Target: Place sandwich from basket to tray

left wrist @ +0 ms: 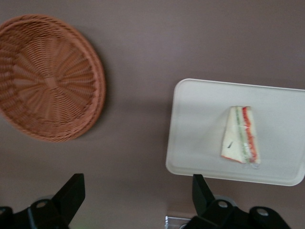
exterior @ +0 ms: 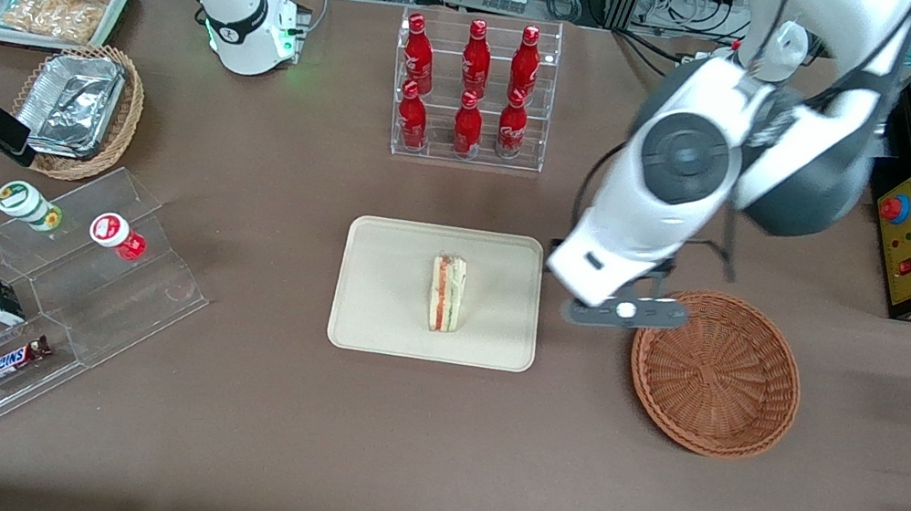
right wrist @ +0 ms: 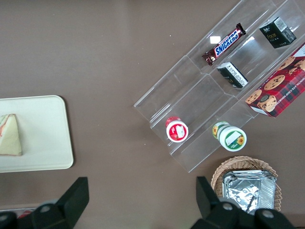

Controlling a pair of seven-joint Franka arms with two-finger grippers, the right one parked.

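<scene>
1. Nearest the front camera: basket (exterior: 715, 373), emptied, at 3 o'clock from tray (exterior: 440, 293).
2. Sandwich (exterior: 446, 293) lying mid-tray (soft, light, slippery wrap; best pinched across the bread faces).
3. Gripper (left wrist: 138, 200) hovering between both, jaws spread, holding nothing.

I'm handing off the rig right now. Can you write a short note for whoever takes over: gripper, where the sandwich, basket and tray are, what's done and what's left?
Gripper: open, empty, hanging above the bare table between the tray and the basket.
Sandwich: lying on the tray, near its middle.
Basket: empty, beside the tray toward the working arm's end of the table.
Done: sandwich is out of the basket and on the tray, released.
Left: apparently only pulling the arm clear.
</scene>
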